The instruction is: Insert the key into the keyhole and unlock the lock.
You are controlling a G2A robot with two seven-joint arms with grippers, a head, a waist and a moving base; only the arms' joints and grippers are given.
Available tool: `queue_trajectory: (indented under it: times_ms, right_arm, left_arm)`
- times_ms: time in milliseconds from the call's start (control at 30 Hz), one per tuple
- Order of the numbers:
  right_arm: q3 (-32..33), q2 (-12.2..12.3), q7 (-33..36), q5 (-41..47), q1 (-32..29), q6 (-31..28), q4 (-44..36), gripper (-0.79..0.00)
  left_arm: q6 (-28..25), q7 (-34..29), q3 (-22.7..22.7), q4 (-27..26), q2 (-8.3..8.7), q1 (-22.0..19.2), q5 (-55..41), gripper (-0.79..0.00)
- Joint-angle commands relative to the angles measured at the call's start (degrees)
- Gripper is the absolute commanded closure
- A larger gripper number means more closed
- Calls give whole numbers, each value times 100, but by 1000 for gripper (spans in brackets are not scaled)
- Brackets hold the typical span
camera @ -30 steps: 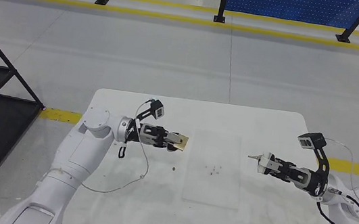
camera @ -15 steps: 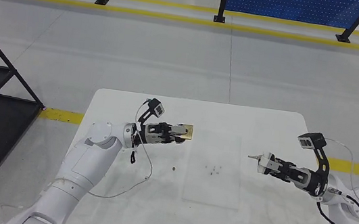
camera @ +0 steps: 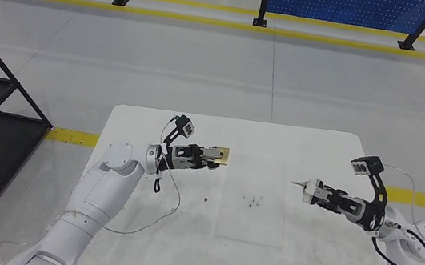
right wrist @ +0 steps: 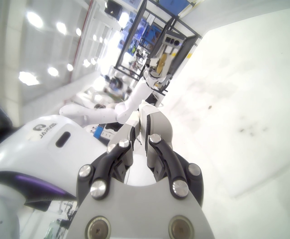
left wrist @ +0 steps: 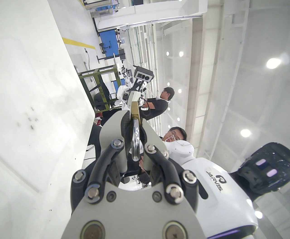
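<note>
The left gripper [camera: 211, 156], jaws clamped on the shackle [left wrist: 135, 135], holds the lock [camera: 222, 156] off the table [camera: 183, 234] at 9 o'clock, its body toward 3 o'clock, where the right gripper [camera: 310, 189], well apart and with jaws pinched shut on the key [camera: 299, 184], aims the tip back at it, seemingly to line up with the keyhole

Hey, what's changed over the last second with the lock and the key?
The left gripper, shut on the lock, carried it a little toward the far edge of the table and slightly toward the other arm, then held there. The right gripper stayed about where it was, shut on the key, tip pointing toward the lock across a gap. Nothing was let go.
</note>
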Motion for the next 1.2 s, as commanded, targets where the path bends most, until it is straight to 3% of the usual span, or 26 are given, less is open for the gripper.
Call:
queue_trajectory:
  times_ms: [0,467,1167]
  right_arm:
    - [-214,-38,-420,-115,84,83,55,0]
    - [-1504,-303,-1495,-329,745,431,369,0]
    - [-2453,-545,-2009,-687,1324,1015,369,0]
  left_arm:
    - [0,0,0,0,0,0,0,0]
    - [0,0,0,0,0,0,0,0]
    - [0,0,0,0,0,0,0,0]
